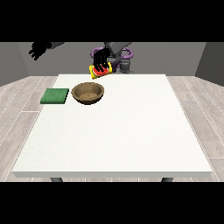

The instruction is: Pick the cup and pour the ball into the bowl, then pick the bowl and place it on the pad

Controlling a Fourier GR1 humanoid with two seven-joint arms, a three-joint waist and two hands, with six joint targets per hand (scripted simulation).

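Cup (97, 72), yellow with a red band, sits in the robot hand (101, 61) nearer the view's right, held in the air above the table's (113, 131) far edge and just behind the bowl (88, 93). The black fingers are curled over the cup and cover much of it, and the cup looks tilted rather than upright. Whether the ball is inside it cannot be told, and no ball shows anywhere else.

In the front view the bowl is brown and wooden-looking, standing upright on the white table towards its far left part. Its inside shows only a brown bottom. Just beside it, towards the view's left and apart from it, lies the pad (55, 96), a flat green square near the table's left edge.

At the view's upper left the other robot hand (38, 50) hangs in the air, beyond the table's far left corner and well apart from the cup, bowl and pad. It holds nothing; how its fingers lie cannot be told.

No brand, label or writing can be read on any of the things.
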